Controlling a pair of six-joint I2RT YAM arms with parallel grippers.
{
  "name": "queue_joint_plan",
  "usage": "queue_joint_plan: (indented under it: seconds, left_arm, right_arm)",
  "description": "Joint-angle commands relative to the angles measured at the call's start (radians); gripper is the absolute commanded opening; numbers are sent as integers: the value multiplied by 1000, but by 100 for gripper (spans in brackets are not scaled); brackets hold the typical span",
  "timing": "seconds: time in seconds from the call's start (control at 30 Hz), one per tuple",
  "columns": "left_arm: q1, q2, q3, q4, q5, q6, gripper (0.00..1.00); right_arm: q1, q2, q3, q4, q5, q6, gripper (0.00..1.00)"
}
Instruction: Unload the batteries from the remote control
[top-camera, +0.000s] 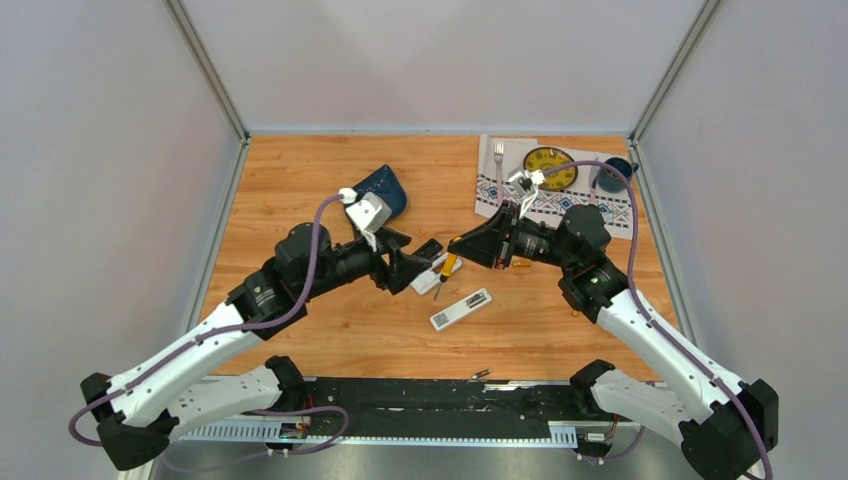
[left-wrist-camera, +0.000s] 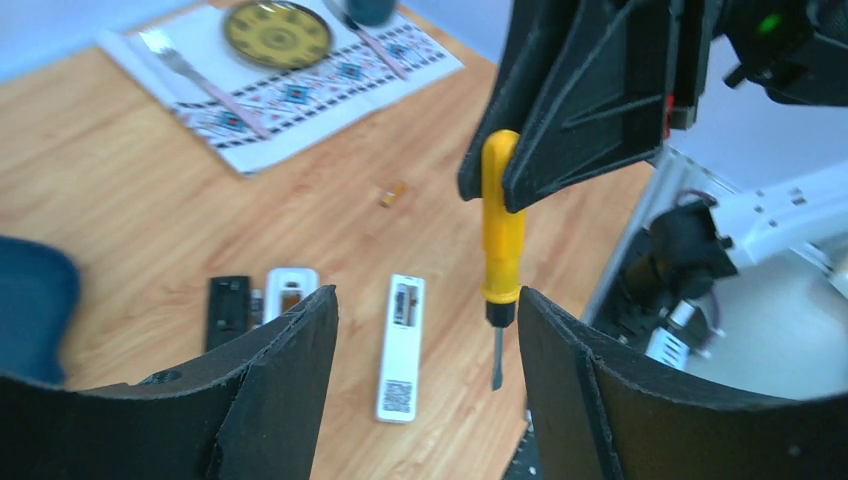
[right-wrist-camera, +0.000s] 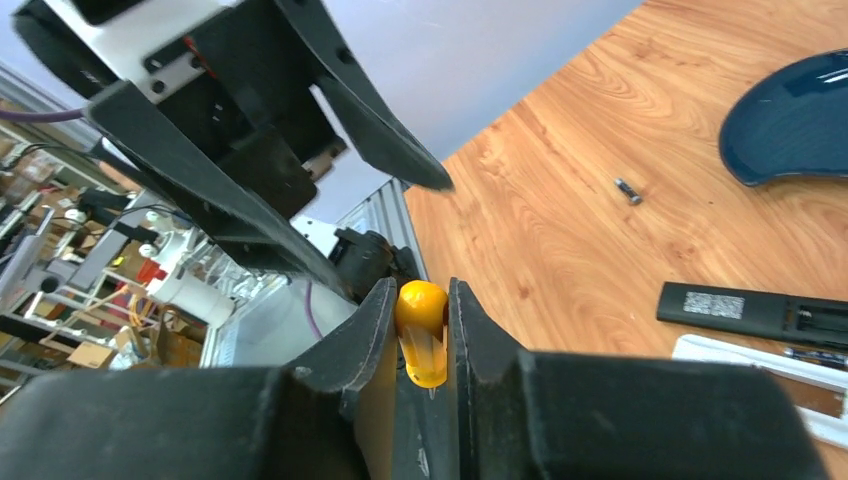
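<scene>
My right gripper (top-camera: 458, 247) (right-wrist-camera: 420, 290) is shut on the orange-handled screwdriver (right-wrist-camera: 422, 335) and holds it tip down above the table. In the left wrist view the screwdriver (left-wrist-camera: 503, 250) hangs between my open, empty left gripper's (left-wrist-camera: 425, 300) fingers. A white remote (left-wrist-camera: 402, 345) (top-camera: 461, 308) lies back up, its compartment open. A second white remote (left-wrist-camera: 290, 290) shows orange in its open compartment. A black remote (left-wrist-camera: 228, 312) (right-wrist-camera: 760, 312) lies beside it. One orange-gold battery (left-wrist-camera: 393, 193) (top-camera: 520, 263) lies loose on the wood. A dark grey battery (right-wrist-camera: 627, 190) lies apart.
A patterned placemat (top-camera: 610, 205) with a yellow plate (top-camera: 550, 165), a fork (top-camera: 499, 158) and a dark cup (top-camera: 612, 172) is at the back right. A dark blue object (top-camera: 385, 188) lies back of my left gripper (top-camera: 412, 268). A small metal piece (top-camera: 480, 375) lies at the front edge.
</scene>
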Motion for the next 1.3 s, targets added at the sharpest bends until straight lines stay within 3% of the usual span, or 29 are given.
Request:
queue_joint_plan:
  seconds: [0.0, 0.23, 0.33, 0.37, 0.47, 0.67, 0.8, 1.03, 1.27]
  left_arm:
    - [-1, -86, -29, -53, -276, 68, 74]
    - [-1, -89, -71, -130, -372, 84, 75]
    - [-1, -63, -104, -136, -372, 54, 84]
    - [-1, -45, -112, -135, -373, 26, 92]
    - [-1, -9, -173, -95, -333, -11, 100]
    - [-1, 170, -243, 11, -167, -56, 100]
    - [-15, 381, -204, 37, -49, -50, 100]
    - [-171, 688, 10, -75, -80, 33, 96]
    - [-207, 741, 83, -107, -172, 41, 96]
  right_arm:
    - [3, -23, 64, -121, 82, -103, 0]
    - [-3, -28, 61, -294, 217, -187, 0]
    - [-18, -25, 32, -315, 269, -193, 0]
    - [-34, -25, 22, -316, 273, -183, 0]
    - [-76, -22, -19, -313, 282, -160, 0]
    - [-222, -15, -116, -289, 250, -62, 0]
    - [-342, 0, -214, -241, 187, 15, 0]
    - [-452, 9, -252, -250, 144, 29, 0]
    - [-459, 11, -246, -281, 155, 6, 0]
